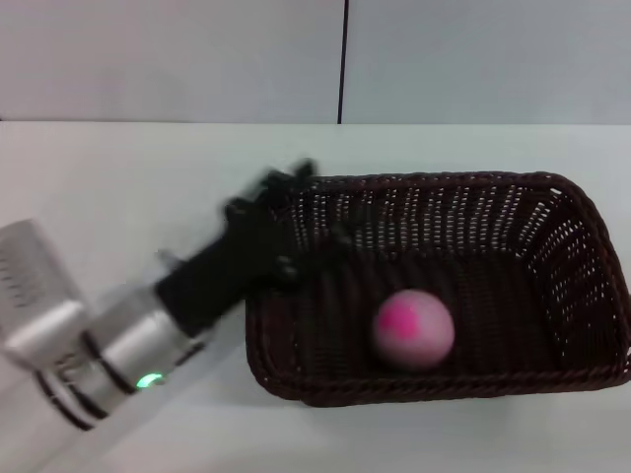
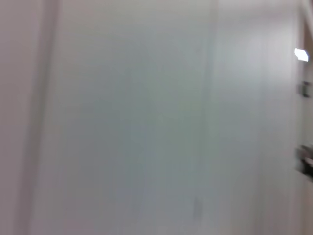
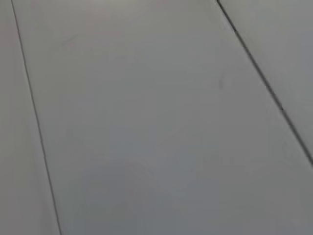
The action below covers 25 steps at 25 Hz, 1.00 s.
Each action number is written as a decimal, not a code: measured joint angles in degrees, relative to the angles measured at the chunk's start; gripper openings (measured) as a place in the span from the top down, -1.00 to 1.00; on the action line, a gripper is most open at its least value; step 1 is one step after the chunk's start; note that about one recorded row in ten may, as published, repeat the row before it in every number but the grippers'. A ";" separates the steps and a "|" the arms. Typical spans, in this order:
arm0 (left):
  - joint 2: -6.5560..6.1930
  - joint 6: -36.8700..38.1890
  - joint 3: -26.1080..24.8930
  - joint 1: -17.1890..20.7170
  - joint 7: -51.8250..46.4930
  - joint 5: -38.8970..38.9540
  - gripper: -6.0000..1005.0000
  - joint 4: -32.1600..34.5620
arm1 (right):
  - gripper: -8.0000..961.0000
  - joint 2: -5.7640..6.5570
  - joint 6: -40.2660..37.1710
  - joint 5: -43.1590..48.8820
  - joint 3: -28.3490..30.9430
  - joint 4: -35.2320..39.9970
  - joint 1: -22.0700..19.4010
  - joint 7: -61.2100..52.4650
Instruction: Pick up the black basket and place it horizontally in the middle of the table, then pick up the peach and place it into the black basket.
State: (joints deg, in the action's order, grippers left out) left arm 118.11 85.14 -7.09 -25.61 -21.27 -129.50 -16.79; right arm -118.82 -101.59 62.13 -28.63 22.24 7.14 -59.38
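The black basket lies lengthwise across the white table, right of the middle in the head view. The peach, pale pink with a magenta blotch, rests on the basket's floor near its front wall, with nothing touching it. My left gripper is black and hovers at the basket's left rim, its fingers spread apart and empty, up and to the left of the peach. My right gripper is out of view. Neither wrist view shows the basket, the peach or any fingers.
A pale wall with a dark vertical seam stands behind the table's far edge. My silver left forearm crosses the table's front left. The wrist views show mostly plain pale panels.
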 joint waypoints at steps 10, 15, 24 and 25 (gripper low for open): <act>-0.56 13.61 -20.29 9.74 -4.89 0.39 -0.58 14.68 | -0.40 -0.17 -3.16 -0.11 8.27 -4.59 -1.34 4.15; -0.74 15.77 -27.84 11.92 -10.23 0.43 -0.58 21.54 | -0.40 -0.26 -5.20 -0.18 10.14 -9.93 -1.32 8.68; -0.84 14.95 -29.36 11.84 -9.70 0.54 -0.58 23.91 | -0.40 -0.27 -5.48 -0.18 10.53 -17.55 0.50 17.30; -0.76 14.49 -29.76 11.72 -9.67 0.60 -0.58 24.25 | -0.40 -0.27 -5.48 -0.18 10.54 -18.77 0.99 20.08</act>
State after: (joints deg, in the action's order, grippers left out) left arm 117.34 99.63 -36.86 -13.90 -30.95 -128.90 7.47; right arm -119.09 -107.07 61.95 -18.09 3.46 8.13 -39.31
